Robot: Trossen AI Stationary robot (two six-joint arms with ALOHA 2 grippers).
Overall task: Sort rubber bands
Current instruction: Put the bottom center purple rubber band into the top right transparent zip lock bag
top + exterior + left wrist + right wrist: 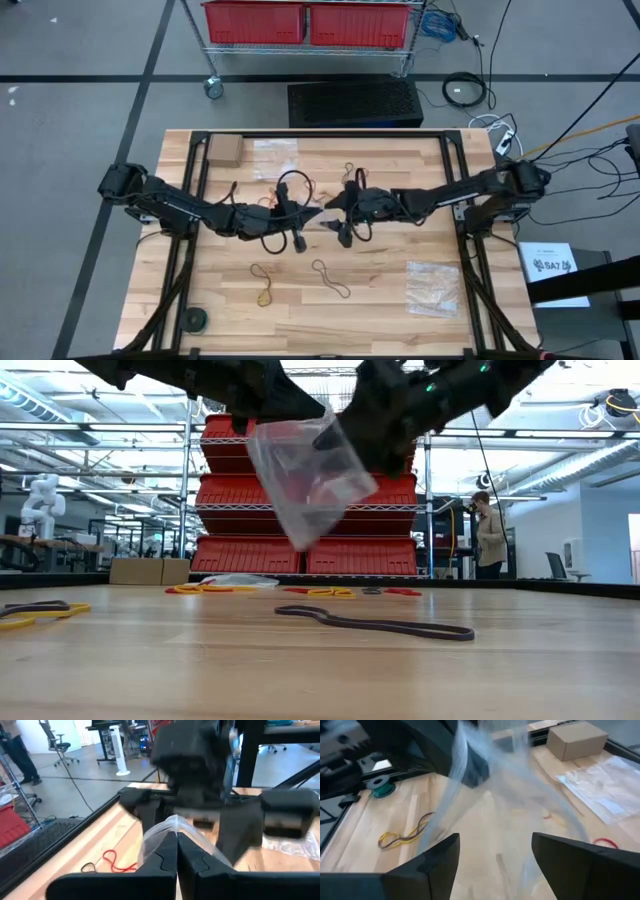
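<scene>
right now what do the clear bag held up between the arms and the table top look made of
Clear floppy bag: thin glossy plastic film by the look; the red crates show through it and it creases. Pale planked table top: wood, probably butcher block with a matte finish; joined strips and grain show.

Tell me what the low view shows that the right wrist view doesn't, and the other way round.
Only the low view shows a dark rubber band lying on the table near the camera, the red bins on the rack behind, and a person standing far back. Only the right wrist view shows the green tape roll. Both show the clear plastic bag held above the table.
</scene>
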